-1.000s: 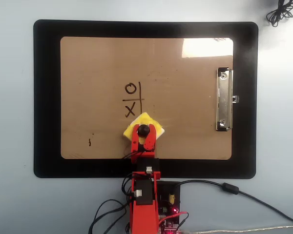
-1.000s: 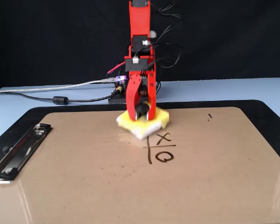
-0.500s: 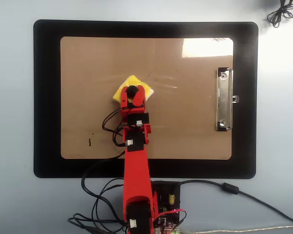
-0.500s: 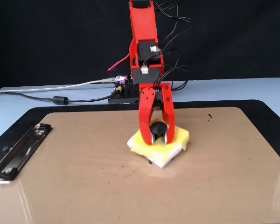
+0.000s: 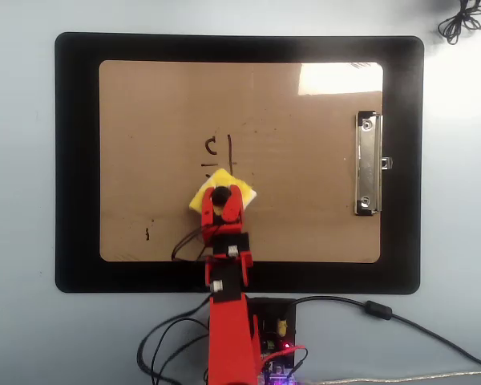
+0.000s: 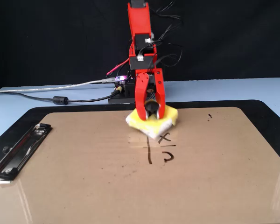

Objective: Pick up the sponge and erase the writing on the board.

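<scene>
The red gripper (image 5: 221, 197) (image 6: 150, 108) is clamped on the round black knob of the yellow sponge (image 5: 202, 195) (image 6: 164, 120), one jaw on either side of the knob in both the overhead and the fixed view. The sponge sits flat on the brown board (image 5: 305, 216) (image 6: 84, 177), turned corner-on like a diamond in the overhead view, directly under the fingertips.

What shows of the writing (image 5: 222, 148) (image 6: 158, 150) lies just beyond the sponge, on the side away from the arm's base: a vertical stroke, a half-open curve like a letter C beside it, and, in the fixed view, an X partly tucked under the sponge's near corner. The sponge touches or overlaps the nearest marks. A faint pale streak crosses the board beside the grid in the fixed view.

A small dark speck (image 5: 147, 234) (image 6: 209, 115) sits well apart from the sponge, towards the left lower part of the board in the overhead view.

The board rests on a larger black mat (image 5: 76, 160) (image 6: 270, 112) that frames it on every side. The silver clip (image 5: 369, 164) (image 6: 18, 151) lies along the board's right edge in the overhead view, well away from the gripper. Bare brown surface lies open around the sponge to the left and right in that view; the board's near edge is the closest one, below the gripper. The arm's base and cables (image 5: 345, 309) (image 6: 60, 99) stand off the mat on the pale blue table (image 5: 20, 337) (image 6: 9, 107).
</scene>
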Controlling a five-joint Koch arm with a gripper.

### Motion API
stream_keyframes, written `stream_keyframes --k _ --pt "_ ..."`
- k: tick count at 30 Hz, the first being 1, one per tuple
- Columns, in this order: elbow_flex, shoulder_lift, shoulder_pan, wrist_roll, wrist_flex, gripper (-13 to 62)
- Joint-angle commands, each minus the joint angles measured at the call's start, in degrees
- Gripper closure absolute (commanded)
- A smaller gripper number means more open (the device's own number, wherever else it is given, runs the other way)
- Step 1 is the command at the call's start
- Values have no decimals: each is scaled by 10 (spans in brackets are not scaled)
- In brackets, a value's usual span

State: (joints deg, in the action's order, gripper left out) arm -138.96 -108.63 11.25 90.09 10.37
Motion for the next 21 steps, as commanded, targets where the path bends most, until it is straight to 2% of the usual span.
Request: stream_keyframes --k 1,4,7,8,15,18,20,21 --pt "81 97 0 12 -21 574" --pt "232 246 -17 13 -18 574" --pt "280 272 -39 14 11 574" --pt "261 257 -47 14 37 574" --pt "-47 -180 -70 11 168 574" --pt "-78 -194 -80 10 161 574" --pt "-45 -136 -83 10 133 574" --pt "-11 -70 -86 11 105 574"
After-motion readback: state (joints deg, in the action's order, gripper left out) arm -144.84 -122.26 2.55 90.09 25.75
